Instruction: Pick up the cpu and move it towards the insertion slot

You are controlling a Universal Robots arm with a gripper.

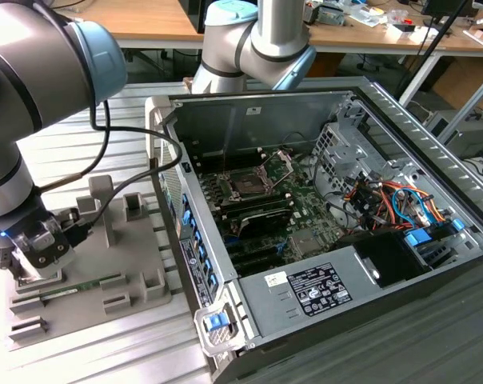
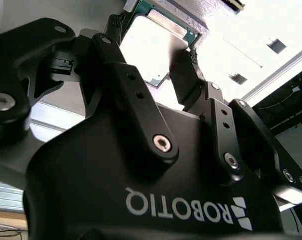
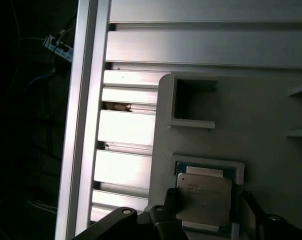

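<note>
Here the gripper [image 1: 33, 268] hangs over the grey fixture tray [image 1: 137, 264], at about eight o'clock from the insertion slot [image 1: 248, 186] in the exterior view. Its fingers [image 3: 169, 202] are parted, holding nothing, straddling the cpu [image 3: 203, 200], which lies flat in its tray recess between them.

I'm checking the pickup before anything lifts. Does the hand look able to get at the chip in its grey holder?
Probably yes. In the first wrist view the hand is down right at the chip, which lies bare-topped in the grey holder, with nothing lying over it or between them.
</note>
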